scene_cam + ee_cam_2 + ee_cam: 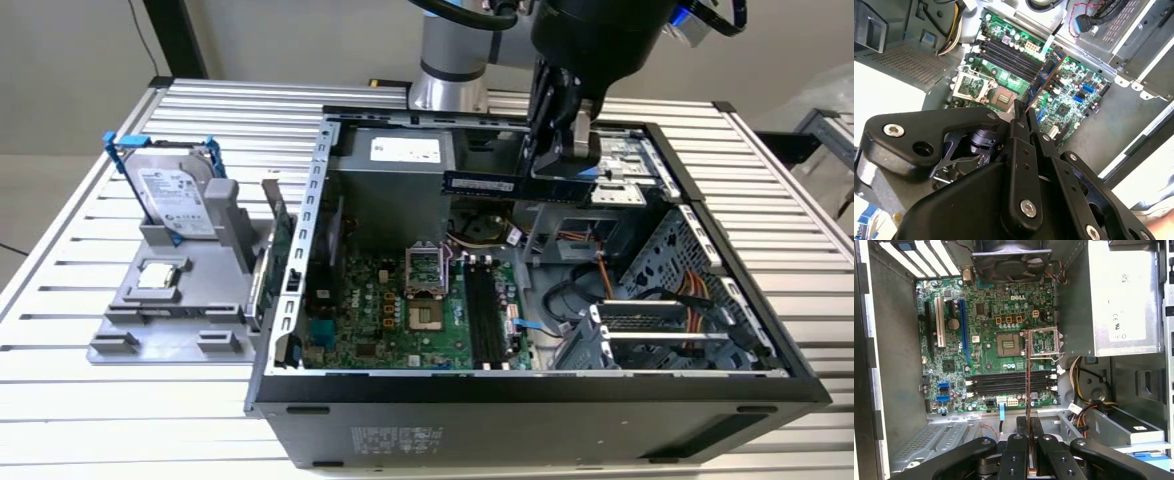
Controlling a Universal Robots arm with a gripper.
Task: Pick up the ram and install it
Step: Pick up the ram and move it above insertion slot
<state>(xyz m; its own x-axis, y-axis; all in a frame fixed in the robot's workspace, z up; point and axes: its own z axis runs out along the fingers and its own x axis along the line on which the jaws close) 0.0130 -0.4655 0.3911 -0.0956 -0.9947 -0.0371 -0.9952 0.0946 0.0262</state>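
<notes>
In the exterior view, your jaws are clamped near the middle of the ram (514, 184). It hangs level above the open computer case (318, 210), well clear of the motherboard (400, 310). The hard drive (174, 195) stands in its holder on the bench (120, 430).

In the second wrist view, the ram (1046, 75) sticks out from the jaws above the memory slots (1004, 52), lying across them.

In the first wrist view, you see the ram (1027, 370) edge-on, crossing the slots (1004, 385) squarely.

You're in the carry step, I judge: the ram is picked up and not seated. Seating it calls for the stick to lie parallel with an empty slot, then a straight press down.
</notes>
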